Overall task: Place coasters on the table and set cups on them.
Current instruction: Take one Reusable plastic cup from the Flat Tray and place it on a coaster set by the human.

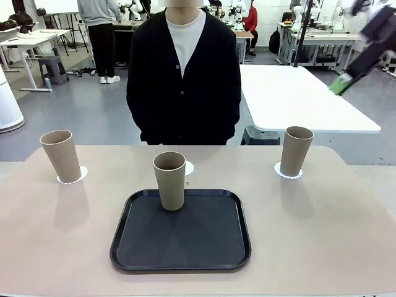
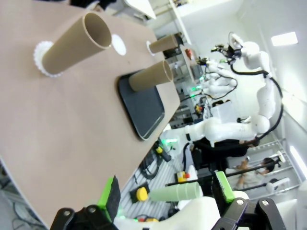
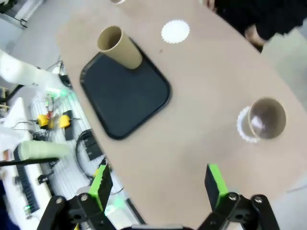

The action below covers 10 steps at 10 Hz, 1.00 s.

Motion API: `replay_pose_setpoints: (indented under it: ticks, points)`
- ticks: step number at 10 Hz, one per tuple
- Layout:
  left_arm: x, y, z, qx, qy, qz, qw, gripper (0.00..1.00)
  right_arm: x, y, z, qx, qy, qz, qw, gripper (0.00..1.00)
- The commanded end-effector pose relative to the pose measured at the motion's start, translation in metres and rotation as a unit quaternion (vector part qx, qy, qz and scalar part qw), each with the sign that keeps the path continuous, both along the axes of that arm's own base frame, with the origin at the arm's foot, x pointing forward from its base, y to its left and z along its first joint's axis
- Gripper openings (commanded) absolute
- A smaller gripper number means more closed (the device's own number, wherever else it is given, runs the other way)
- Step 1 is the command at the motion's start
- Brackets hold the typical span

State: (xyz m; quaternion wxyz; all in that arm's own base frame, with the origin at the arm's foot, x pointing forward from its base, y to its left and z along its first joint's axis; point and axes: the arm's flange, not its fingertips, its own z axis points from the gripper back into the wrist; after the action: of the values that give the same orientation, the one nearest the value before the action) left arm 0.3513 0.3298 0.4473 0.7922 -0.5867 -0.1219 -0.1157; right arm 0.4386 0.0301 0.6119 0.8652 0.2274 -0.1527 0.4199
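Room: a lab hall with a grey floor; a white table (image 1: 297, 99) stands beyond the work surface, on the right.
Surface: the beige table (image 1: 346, 235) with rounded corners, a black rounded-square tray (image 1: 198, 241) lying near its middle on the robot's side.
Person: stands at the far edge in a black cardigan (image 1: 184, 74), facing the robot.
Left cup (image 1: 61, 155): upright on the left coaster (image 1: 80, 175), whose scalloped edge shows around the base.
Right cup (image 1: 295, 151): upright on the right coaster (image 1: 286, 175), well apart from the tray.
Middle cup (image 1: 170, 180): upright on the tray, close to its far rim, touching no coaster.
Middle coaster (image 1: 189, 167): lies bare on the table just beyond the tray's far rim, partly hidden behind the middle cup.
Left gripper (image 2: 167, 192): off the table's near edge, jaws spread wide, nothing between the green pads.
Right gripper (image 3: 158, 184): high above the table's right end, jaws spread wide and empty; in the front view it is a blur at the upper right (image 1: 341, 83).
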Motion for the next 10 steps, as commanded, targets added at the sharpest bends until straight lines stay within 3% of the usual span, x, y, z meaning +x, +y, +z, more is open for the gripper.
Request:
replay_pose_setpoints:
  ticks: [1,5,8,9,10]
  points:
    - [-0.001,0.001,0.002,0.002,0.005,0.004,1.000,1.00,-0.003,0.037,-0.039,-0.023,-0.037,0.009,0.999,1.00]
    - [-0.001,0.001,0.002,0.002,0.005,0.004,1.000,1.00,0.004,0.113,-0.102,-0.032,-0.028,0.078,0.996,1.00]
    - [-0.001,0.001,0.002,0.002,0.005,0.004,1.000,1.00,0.005,0.123,-0.122,-0.019,-0.005,0.094,0.995,1.00]
    - [-0.001,0.001,0.002,0.002,0.005,0.004,1.000,1.00,0.005,0.121,-0.123,-0.012,0.014,0.099,0.995,1.00]
    - [-0.001,0.001,0.002,0.002,0.005,0.004,1.000,1.00,-0.007,0.113,-0.121,-0.008,0.082,0.122,0.989,1.00]
